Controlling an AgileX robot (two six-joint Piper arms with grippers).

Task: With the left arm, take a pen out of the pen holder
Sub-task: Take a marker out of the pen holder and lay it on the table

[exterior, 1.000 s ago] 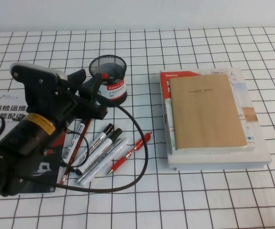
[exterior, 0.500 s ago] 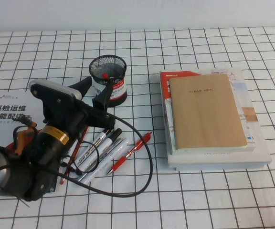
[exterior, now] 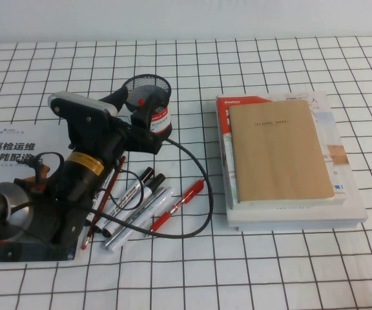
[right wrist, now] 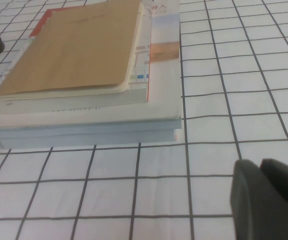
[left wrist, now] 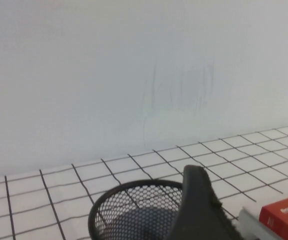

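Left gripper at holder rim, fingers spread so I can straddle red pen inside. Right gripper idle nearside of books, far from holder; grip state I cannot tell.

bare table behind pen holder, loose pens nearside

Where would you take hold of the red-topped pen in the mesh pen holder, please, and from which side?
Grip its red top, the only part showing inside the pen holder; the mesh wall blocks the sides, so come from above. The left gripper is open at the holder's rim; the right gripper hangs over the table near the books.
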